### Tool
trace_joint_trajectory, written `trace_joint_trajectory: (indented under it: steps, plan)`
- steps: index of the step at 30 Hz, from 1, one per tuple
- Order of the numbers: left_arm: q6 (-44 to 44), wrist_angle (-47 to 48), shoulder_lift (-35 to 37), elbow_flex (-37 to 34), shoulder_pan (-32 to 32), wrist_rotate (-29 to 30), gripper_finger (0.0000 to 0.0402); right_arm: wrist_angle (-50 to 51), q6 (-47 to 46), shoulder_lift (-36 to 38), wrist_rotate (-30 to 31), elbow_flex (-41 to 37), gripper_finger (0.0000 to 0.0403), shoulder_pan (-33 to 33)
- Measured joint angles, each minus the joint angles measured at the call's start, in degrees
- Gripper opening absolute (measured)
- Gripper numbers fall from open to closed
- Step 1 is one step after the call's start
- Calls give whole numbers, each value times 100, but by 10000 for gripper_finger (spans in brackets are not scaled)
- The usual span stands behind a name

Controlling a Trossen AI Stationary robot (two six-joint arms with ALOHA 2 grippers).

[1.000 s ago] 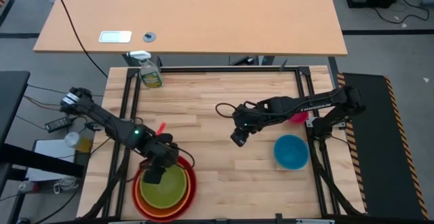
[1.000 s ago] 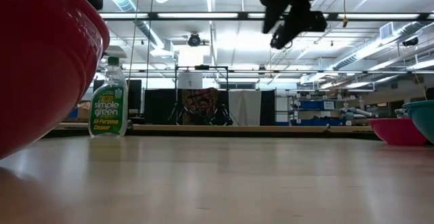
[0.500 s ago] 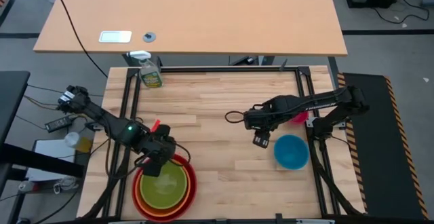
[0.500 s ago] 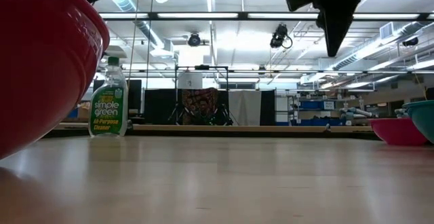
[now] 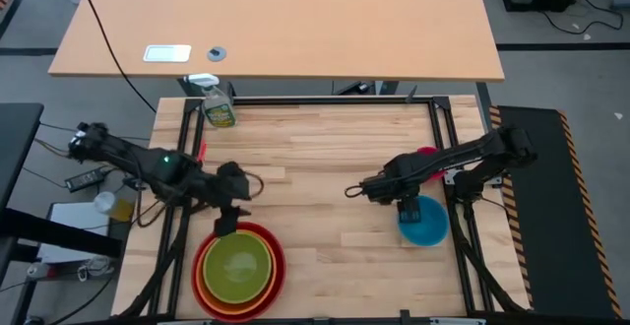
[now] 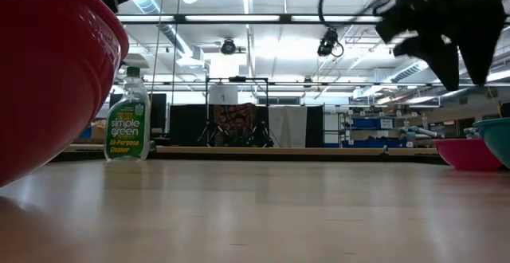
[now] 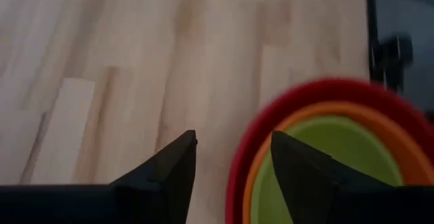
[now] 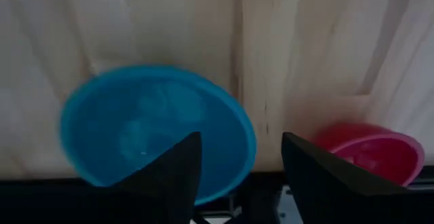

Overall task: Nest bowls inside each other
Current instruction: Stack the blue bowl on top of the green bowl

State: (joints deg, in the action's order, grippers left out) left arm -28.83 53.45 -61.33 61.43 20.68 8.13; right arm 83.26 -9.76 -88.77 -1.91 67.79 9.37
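Note:
The red bowl [image 5: 239,269] stands near the table's front left with the orange bowl [image 7: 325,112] and the lime green bowl [image 5: 236,268] nested inside it. My left gripper [image 5: 226,223] hangs open just beyond the stack's far rim and holds nothing. The blue bowl [image 5: 425,221] stands upright on the table at the right. The pink bowl [image 8: 373,153] stands beyond it, largely hidden by the arm in the high view. My right gripper [image 8: 241,156] is open, points down above the blue bowl's left rim, and is well clear of it in the low view.
A yellow-green spray bottle [image 5: 218,108] stands at the table's far left corner. A black frame rail [image 5: 448,138] runs along the right edge beside the blue and pink bowls. The wooden tabletop [image 5: 315,177] between the two arms is bare.
My left gripper has risen from over the green bowl and drawn back toward the far edge, off the stack. My right gripper has swung toward the table's right edge and come down over the blue bowl, rolling and tipping to point downward. No bowl has moved.

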Motion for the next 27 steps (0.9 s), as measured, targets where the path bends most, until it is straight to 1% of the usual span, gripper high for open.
trace_joint_trajectory:
  steps: [2, 5, 9, 12, 14, 19, 23, 27]
  plan:
    - [-458, 53, 84, 0, -159, 109, 193, -59, 59, 0, -38, -350, 205, -9]
    - [-1015, 57, 96, 1, -332, 245, 192, -260, 93, -2, -447, -791, 203, -20]
    - [-1121, 54, 97, 2, -365, 248, 192, -400, 98, -4, -524, -1180, 200, 51]
    - [-983, 18, 65, 2, -365, 244, 192, -653, 83, -4, -241, -1387, 196, 81]
    - [-879, 20, 62, 2, -365, 239, 192, -937, 85, -4, -196, -1478, 191, 81]
    - [-784, 20, 62, 0, -365, 207, 192, -1411, -69, -7, -221, -1561, 167, 81]
    - [-779, 38, 67, 2, -365, -116, 192, -1237, -523, -9, -237, -1327, 146, 81]
    - [-605, 46, 67, 2, -365, -280, 192, -1183, -455, -9, -232, -1087, 142, 133]
